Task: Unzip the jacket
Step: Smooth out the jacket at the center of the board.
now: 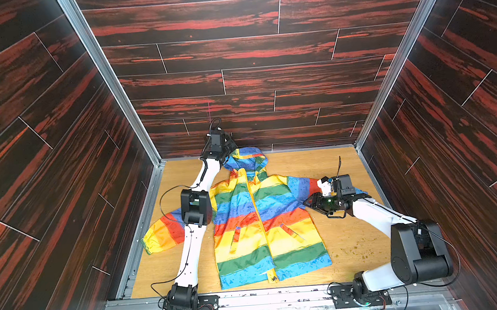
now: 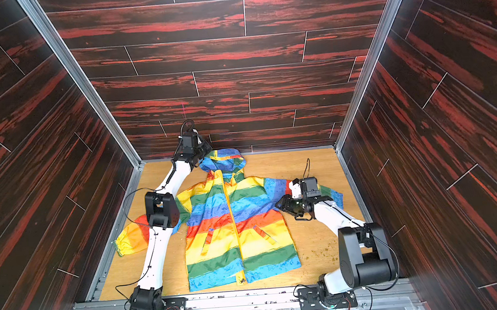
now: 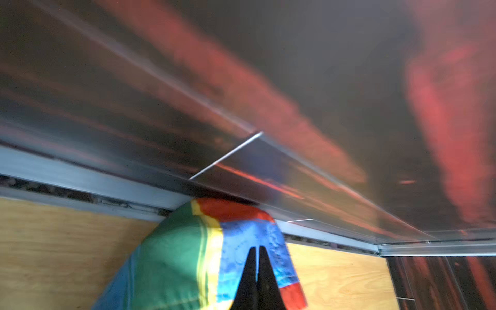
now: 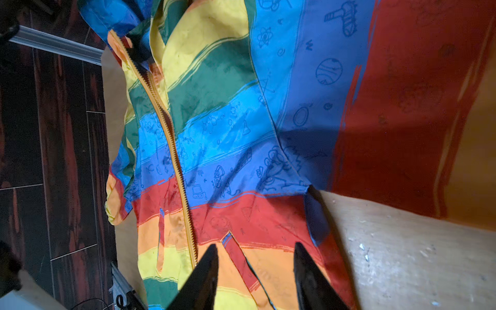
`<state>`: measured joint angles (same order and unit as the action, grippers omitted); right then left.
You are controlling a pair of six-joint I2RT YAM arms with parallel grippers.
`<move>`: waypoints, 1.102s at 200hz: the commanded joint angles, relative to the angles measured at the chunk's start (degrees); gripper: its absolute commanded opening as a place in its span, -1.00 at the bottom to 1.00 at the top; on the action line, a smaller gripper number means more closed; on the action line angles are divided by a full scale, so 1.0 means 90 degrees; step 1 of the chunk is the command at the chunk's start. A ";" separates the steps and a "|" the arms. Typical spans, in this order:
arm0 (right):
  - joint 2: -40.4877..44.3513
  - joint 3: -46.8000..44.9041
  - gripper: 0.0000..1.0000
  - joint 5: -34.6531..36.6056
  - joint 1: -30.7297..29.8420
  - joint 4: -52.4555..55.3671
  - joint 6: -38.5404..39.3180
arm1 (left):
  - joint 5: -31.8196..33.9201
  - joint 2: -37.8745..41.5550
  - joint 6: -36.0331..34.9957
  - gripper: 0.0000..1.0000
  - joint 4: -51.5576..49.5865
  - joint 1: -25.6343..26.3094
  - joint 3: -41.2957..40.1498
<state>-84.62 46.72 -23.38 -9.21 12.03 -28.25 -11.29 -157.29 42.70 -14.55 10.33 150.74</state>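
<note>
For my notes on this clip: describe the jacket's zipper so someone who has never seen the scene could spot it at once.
On the wooden table lies a rainbow-striped jacket, hood at the far end. The zipper runs down the middle of its front, from the hood to the hem. It is the one narrow yellow-orange line crossing every stripe, unlike the short slanted pockets either side.

Left gripper (image 3: 256, 251): directly ahead, hood (image 3: 174, 255) bulging upward. Just past it, metal rail (image 3: 80, 177) and back wall (image 3: 268, 67), no way through. Bare table (image 3: 53, 241) open on both flanks of the hood.

Right gripper (image 4: 255, 247): ahead and below, jacket (image 4: 228, 150) spread flat, clear air above it. Sleeve (image 1: 298, 185) close alongside. Toward the arm's base, open table scattered with crumbs (image 1: 355, 250). Side wall (image 1: 406, 165) well behind.
</note>
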 commanded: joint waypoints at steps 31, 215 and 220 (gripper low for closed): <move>-0.0075 0.0529 -0.04 -0.0535 -0.0379 0.0040 0.0426 | -0.0137 0.1112 -0.0835 -0.87 -0.0732 -0.0096 -0.1579; 0.0225 -0.0799 0.15 0.0143 -0.4638 0.0012 -0.1786 | 0.1469 1.1039 -0.0029 0.19 -0.1466 -0.0074 -1.2344; 0.0206 -0.0812 0.15 0.0134 -0.4707 -0.0011 -0.1833 | 0.1484 1.1178 0.0047 0.18 -0.1583 -0.0064 -1.2453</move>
<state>-84.16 40.91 -24.47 -49.06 11.99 -40.60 4.10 -63.48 36.10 -22.70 9.21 41.76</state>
